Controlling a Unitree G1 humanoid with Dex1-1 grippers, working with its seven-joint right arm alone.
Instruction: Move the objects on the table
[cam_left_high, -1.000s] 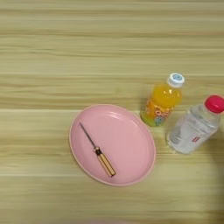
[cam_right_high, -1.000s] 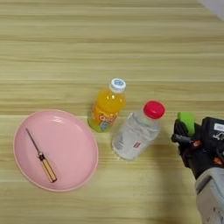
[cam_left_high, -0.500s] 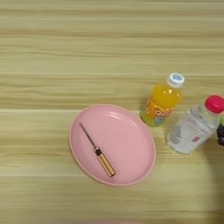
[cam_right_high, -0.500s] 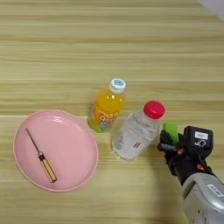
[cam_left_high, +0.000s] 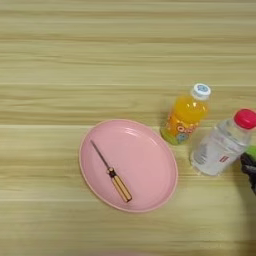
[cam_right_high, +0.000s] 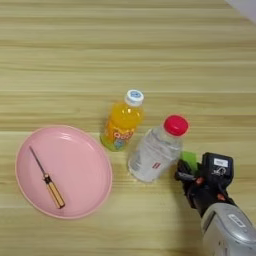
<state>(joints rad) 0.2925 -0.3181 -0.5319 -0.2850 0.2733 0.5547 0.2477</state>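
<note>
Screwdriver (cam_right_high: 46, 179) lies on pink plate (cam_right_high: 85, 150) at left of surface (cam_right_high: 125, 50); green piece (cam_right_high: 189, 158) just right of clear bottle (cam_right_high: 155, 151), at the hand's fingers and moving with it; finger state cannot be told; orange bottle (cam_right_high: 121, 122) stands behind.

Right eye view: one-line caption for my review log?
Right gripper with a green piece at its fingers, beside a clear bottle; screwdriver on pink plate.

A pink plate (cam_left_high: 150, 150) sits at centre-left. Just to its right stands an orange juice bottle (cam_right_high: 121, 121) with a white cap, beside a clear water bottle (cam_right_high: 156, 150) capped in red.
</note>
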